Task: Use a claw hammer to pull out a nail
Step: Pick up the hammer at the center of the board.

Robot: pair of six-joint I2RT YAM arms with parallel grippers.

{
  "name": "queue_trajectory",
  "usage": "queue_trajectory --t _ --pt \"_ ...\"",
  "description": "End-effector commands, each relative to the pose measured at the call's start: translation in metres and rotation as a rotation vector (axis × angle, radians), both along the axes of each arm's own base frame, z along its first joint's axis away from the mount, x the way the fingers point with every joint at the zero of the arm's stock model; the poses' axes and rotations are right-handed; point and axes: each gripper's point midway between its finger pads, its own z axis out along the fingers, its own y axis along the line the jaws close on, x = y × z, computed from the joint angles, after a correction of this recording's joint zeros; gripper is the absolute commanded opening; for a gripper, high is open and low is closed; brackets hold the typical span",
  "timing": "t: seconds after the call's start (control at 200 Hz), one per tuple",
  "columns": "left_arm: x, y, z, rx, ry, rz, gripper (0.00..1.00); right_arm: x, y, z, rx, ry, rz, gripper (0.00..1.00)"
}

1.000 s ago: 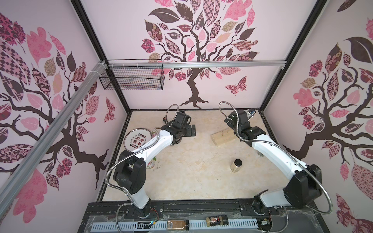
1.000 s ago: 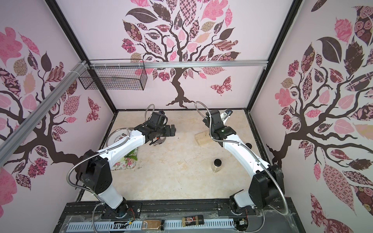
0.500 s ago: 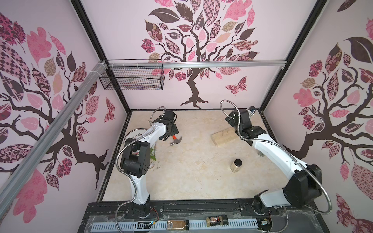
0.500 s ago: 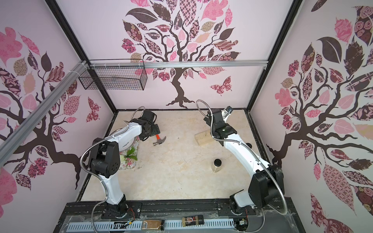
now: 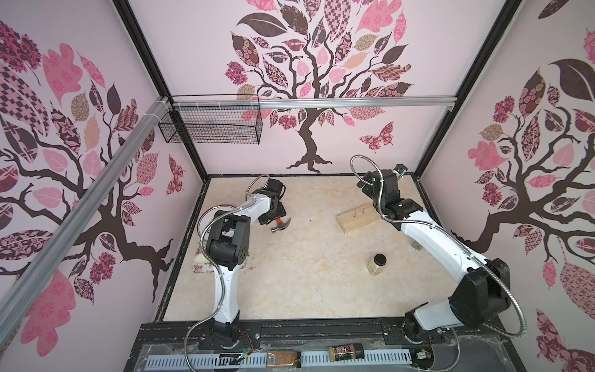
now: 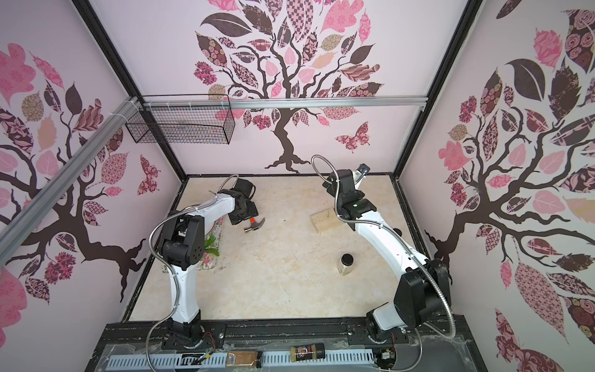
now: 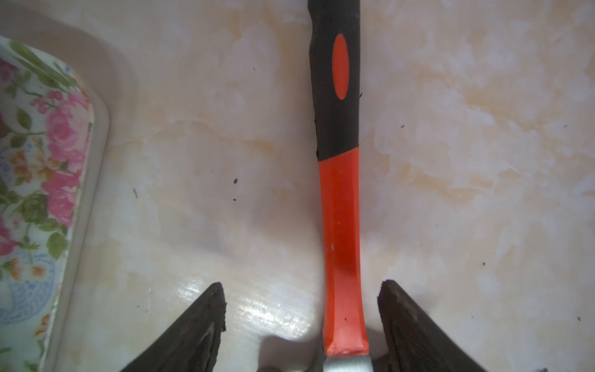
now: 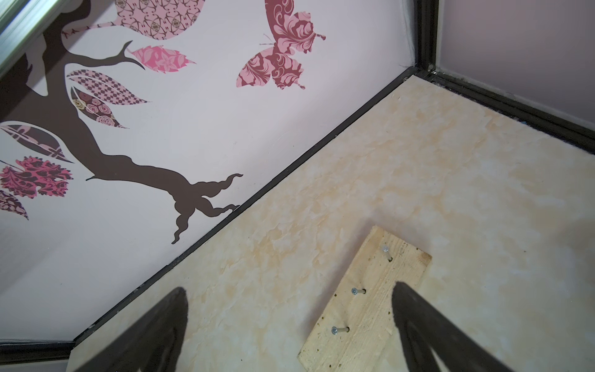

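Claw hammer (image 7: 340,225) lying flat, neck between the open, empty jaws of left gripper (image 7: 302,322) (nearer one jaw): centre before closing. Right gripper (image 8: 289,322) gapes empty over wooden block (image 8: 386,277).

Off to my left: floral tray (image 7: 54,138) w/ green sprig (image 6: 212,246) on it. Black-lidded jar (image 5: 377,264) stands upright, apart. Wire basket (image 5: 209,124) hangs up back.

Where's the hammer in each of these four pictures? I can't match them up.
Both top views: hammer on the table, left of middle, steel head showing.
Left wrist view: its orange neck inside the open left claw.
Right wrist view: not in it.
Shared landmark: flowered tray beside it.
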Motion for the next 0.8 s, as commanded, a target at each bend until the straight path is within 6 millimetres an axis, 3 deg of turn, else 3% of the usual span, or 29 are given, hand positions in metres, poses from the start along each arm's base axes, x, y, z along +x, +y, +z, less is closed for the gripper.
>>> queue_trajectory --t 0.0,0.375,0.63,0.795 --pt "0.021 -0.003 0.009 -0.012 -0.064 0.007 0.72 0.011 0.004 0.017 0.004 -0.040 0.006 1.00" --pt "0.037 -0.004 -0.009 0.018 -0.056 -0.008 0.59 0.014 0.007 0.017 0.011 -0.020 0.008 1.00" --pt "0.037 -0.015 -0.018 -0.006 -0.030 -0.061 0.32 0.011 0.008 0.019 0.040 -0.023 0.010 1.00" --pt "0.035 -0.032 -0.004 -0.034 -0.076 -0.141 0.22 0.007 0.012 0.015 0.082 -0.011 0.027 1.00"
